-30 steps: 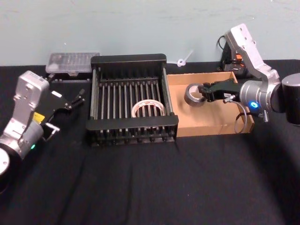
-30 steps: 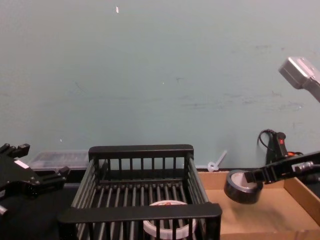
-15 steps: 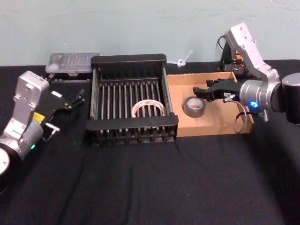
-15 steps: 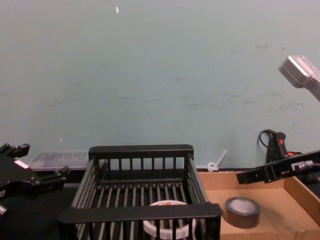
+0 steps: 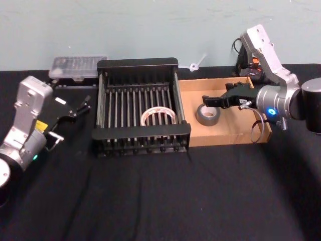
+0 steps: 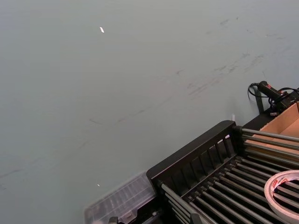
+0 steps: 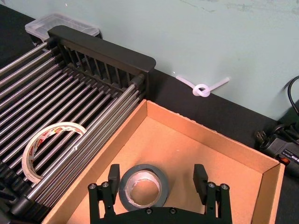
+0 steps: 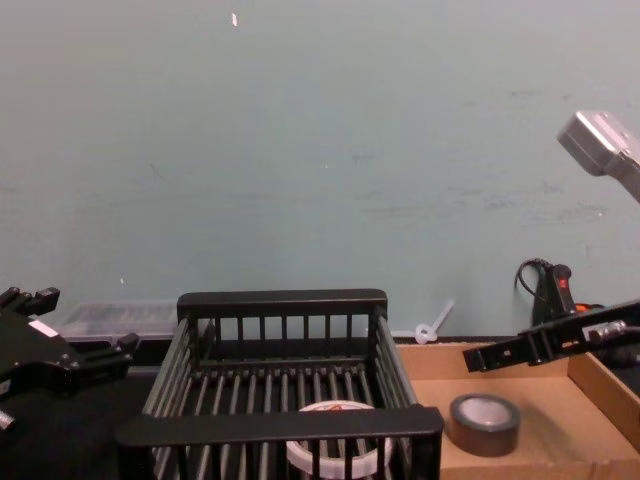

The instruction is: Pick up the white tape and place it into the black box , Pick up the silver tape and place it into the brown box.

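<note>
Your right gripper (image 7: pixel 156 183) is spread wide above the dark grey-silver duct tape roll (image 7: pixel 142 185) in the shallow brown cardboard tray (image 7: pixel 212 154); lift w/o dipping, or a finger snags the roll. Left gripper (image 5: pixel 80 107) is parked; its jaws are open.

R gripper (image 7: pixel 159 179) open, fingers apart, above silver tape (image 7: pixel 142 185) | tape flat on brown box (image 7: pixel 196 149) floor, near corner by black box (image 7: pixel 105 51) | white tape (image 7: pixel 51 149) lying on crate bars | clear case (image 7: pixel 51 24) behind crate
</note>
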`<action>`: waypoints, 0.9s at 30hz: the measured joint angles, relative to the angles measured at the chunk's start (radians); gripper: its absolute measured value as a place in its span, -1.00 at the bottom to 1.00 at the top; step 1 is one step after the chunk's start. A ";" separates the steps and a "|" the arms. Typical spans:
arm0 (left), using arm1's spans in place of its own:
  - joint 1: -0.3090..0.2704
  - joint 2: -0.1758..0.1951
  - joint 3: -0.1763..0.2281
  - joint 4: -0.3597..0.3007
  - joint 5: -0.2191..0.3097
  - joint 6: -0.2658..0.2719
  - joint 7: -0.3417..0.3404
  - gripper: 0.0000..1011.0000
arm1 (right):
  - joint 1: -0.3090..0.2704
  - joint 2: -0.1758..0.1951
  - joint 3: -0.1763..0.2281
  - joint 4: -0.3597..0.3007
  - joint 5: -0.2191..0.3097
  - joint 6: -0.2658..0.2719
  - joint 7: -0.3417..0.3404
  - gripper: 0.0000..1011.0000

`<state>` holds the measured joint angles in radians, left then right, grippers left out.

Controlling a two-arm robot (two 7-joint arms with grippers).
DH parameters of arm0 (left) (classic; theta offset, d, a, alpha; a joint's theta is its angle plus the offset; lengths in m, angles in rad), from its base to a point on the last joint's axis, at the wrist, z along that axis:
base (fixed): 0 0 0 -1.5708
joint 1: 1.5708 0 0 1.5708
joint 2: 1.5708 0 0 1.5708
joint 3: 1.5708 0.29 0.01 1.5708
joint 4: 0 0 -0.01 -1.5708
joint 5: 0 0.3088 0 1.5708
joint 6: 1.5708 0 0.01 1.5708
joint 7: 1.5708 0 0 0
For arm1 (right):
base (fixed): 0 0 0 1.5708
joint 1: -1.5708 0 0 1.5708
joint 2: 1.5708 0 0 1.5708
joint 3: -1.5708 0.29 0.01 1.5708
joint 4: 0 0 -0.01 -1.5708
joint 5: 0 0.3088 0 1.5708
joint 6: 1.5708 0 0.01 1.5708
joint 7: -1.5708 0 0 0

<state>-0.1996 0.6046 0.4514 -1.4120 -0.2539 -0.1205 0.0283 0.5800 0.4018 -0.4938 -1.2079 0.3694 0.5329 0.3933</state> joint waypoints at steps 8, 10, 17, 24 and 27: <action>0.000 0.000 0.000 0.000 0.000 0.000 0.000 0.98 | -0.003 -0.001 0.004 -0.004 -0.002 -0.001 -0.007 0.98; 0.000 0.000 0.000 0.000 0.000 0.000 0.000 0.98 | -0.020 -0.001 0.017 -0.025 -0.010 -0.008 -0.028 0.98; 0.000 0.000 0.000 0.000 0.000 0.000 0.000 0.98 | -0.097 0.003 0.066 -0.125 -0.054 -0.072 -0.138 0.98; 0.000 0.000 0.000 0.000 0.000 0.000 0.000 0.98 | -0.200 0.018 0.095 -0.207 -0.138 -0.209 -0.256 0.98; 0.000 0.000 0.000 0.000 0.000 0.000 0.000 0.98 | -0.243 0.032 0.106 -0.235 -0.163 -0.246 -0.282 0.98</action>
<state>-0.1995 0.6047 0.4514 -1.4120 -0.2539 -0.1205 0.0283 0.3368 0.4333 -0.3879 -1.4431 0.2062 0.2869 0.1117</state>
